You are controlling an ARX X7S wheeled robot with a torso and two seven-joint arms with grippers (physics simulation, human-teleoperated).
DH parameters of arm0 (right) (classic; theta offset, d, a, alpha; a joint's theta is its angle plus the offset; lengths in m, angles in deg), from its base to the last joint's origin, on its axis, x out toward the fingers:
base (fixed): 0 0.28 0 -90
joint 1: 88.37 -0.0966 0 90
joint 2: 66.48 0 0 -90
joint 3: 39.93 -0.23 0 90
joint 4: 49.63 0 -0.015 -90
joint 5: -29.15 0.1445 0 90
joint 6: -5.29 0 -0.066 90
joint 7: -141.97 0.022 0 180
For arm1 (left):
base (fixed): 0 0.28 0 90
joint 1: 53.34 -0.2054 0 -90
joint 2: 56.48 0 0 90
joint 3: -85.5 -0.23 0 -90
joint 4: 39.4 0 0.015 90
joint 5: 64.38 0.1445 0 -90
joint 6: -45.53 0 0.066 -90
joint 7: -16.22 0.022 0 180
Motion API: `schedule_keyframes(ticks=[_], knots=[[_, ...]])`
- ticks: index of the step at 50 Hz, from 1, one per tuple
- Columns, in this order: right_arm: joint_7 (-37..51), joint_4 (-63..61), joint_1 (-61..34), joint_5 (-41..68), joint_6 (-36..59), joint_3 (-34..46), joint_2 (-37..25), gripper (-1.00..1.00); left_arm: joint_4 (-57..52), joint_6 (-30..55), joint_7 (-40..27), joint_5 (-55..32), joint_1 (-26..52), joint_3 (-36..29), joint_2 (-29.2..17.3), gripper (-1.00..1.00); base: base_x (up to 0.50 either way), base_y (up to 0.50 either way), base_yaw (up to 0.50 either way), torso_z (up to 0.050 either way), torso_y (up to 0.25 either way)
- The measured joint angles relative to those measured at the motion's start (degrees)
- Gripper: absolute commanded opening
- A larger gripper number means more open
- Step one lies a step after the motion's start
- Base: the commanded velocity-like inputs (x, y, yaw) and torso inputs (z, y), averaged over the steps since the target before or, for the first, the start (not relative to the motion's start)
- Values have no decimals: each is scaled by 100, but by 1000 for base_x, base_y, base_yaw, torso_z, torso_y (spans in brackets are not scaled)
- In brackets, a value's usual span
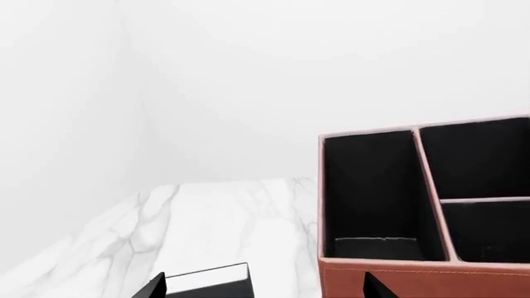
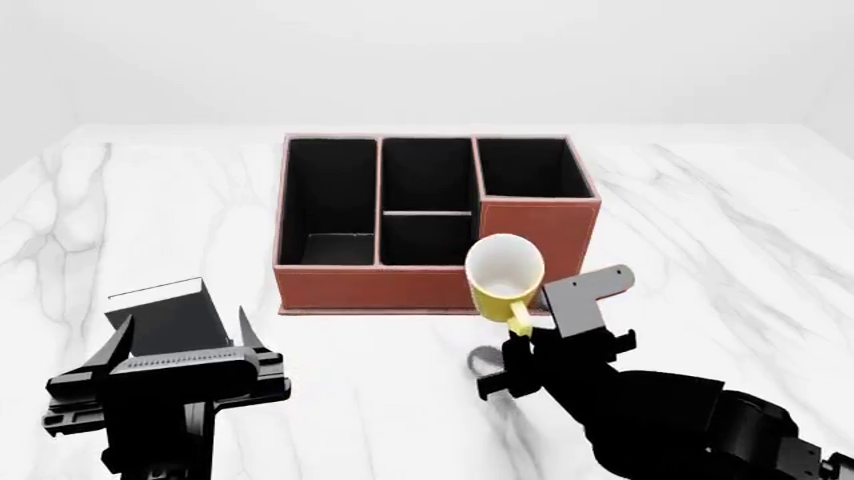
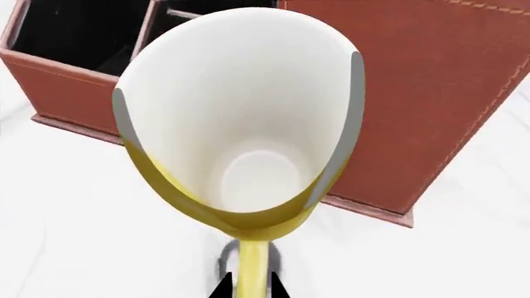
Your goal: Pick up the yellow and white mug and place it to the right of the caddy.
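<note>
The yellow and white mug (image 2: 505, 275) hangs in the air in front of the caddy's (image 2: 334, 285) right front part, its white mouth tilted up toward the head camera. My right gripper (image 2: 523, 335) is shut on the mug's yellow handle (image 3: 248, 267). In the right wrist view the mug (image 3: 240, 124) fills the frame, with the reddish-brown caddy (image 3: 414, 93) right behind it. My left gripper (image 2: 180, 345) is open and empty at the front left, in front of the caddy's left corner (image 1: 414, 276).
A small black box with a white edge (image 2: 167, 310) stands on the marble table (image 2: 747, 230) between my left gripper's fingers and the caddy's left side; it also shows in the left wrist view (image 1: 207, 280). White walls lie behind the table.
</note>
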Motion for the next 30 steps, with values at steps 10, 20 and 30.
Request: schedule_keyframes(ticks=[10, 20, 30], knots=[[125, -14, 56, 97, -87, -113, -252, -100, 20, -15, -25, -18, 3, -15, -20, 100, 0, 0, 0, 0, 1], [251, 23, 99, 191, -158, -218, -463, -100, 43, -39, -47, -38, 1, -25, -43, 100, 0, 0, 0, 0, 1], [377, 21, 156, 277, -242, -318, -681, -100, 46, -44, -70, -57, 5, -36, -65, 100, 0, 0, 0, 0, 0]])
